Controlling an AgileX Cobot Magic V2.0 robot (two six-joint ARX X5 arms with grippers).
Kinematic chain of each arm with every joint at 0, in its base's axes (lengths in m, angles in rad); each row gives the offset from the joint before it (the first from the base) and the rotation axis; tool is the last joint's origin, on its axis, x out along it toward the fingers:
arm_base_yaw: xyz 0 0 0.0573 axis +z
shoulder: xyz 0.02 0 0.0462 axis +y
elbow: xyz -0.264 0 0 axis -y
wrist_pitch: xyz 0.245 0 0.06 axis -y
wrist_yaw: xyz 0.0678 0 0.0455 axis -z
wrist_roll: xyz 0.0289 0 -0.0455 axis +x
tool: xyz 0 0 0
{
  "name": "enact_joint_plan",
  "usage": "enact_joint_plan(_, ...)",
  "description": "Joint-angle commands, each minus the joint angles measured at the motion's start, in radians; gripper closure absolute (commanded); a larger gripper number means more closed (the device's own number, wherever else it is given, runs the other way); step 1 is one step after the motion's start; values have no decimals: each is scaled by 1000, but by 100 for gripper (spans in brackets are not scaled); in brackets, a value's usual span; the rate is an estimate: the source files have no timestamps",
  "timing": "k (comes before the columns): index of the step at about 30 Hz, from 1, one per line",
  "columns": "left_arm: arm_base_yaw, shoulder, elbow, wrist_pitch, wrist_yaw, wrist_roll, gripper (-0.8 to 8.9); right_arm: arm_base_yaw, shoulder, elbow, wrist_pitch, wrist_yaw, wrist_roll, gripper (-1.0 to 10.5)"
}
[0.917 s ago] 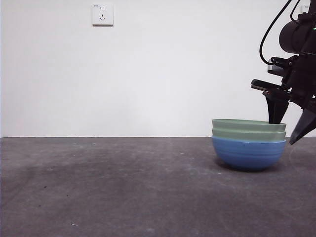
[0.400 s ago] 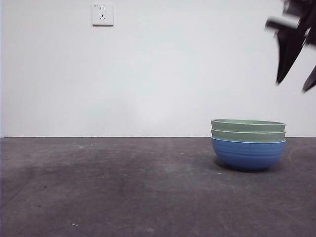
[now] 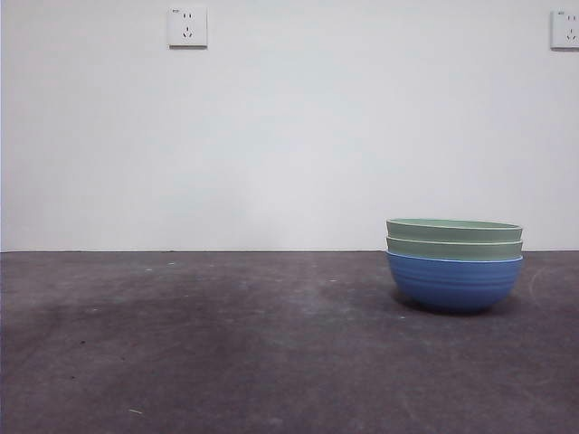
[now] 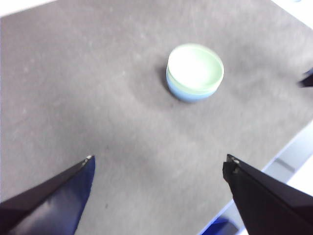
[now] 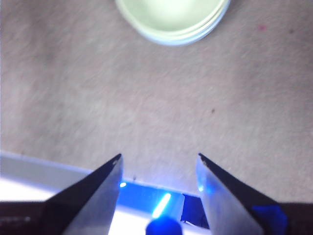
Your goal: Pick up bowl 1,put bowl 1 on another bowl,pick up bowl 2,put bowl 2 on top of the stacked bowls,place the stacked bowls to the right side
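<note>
Both grippers are hanging empty with jaws spread wide, the right gripper (image 5: 159,161) looking nearer the stacked bowls (image 3: 454,264) than the left gripper (image 4: 159,164). The stack is sitting alone on the table (image 3: 226,344), well right of the left wall socket (image 3: 187,26), so the job looks basically finished.

Dark grey matte bench (image 3: 226,362), round blue ribbed bowl (image 3: 454,283) standing on it at the right, two pale green bowls (image 3: 454,237) nested inside with rims showing above, plain white wall (image 3: 289,145) behind, white wall sockets (image 3: 187,26) high up
</note>
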Motion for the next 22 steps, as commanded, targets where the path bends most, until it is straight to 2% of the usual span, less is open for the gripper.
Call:
enact_joint_plan(1, -3, 1, -1, -28, 5, 27, 378, 37, -56, -2, -20, -4, -3, 699)
enact_joint_plan(3, -3, 1, -1, -42, 4, 27, 389, 58, -89, -2, -32, -4, 3, 720)
enact_joint_plan(4, -3, 1, -1, -45, 4, 28, 447, 66, -105, -2, -35, -4, 3, 780)
enact_joint_plan(7, -3, 1, -1, -48, 3, 31, 717, 82, -134, -2, -42, -4, 1, 970)
enact_joint_plan(8, -3, 1, -1, -49, 3, 31, 815, 85, -141, -2, -47, -4, -3, 958)
enact_joint_plan(22, -3, 1, -1, -46, -3, 30, 817, 91, -144, -2, -52, 4, 0, 943)
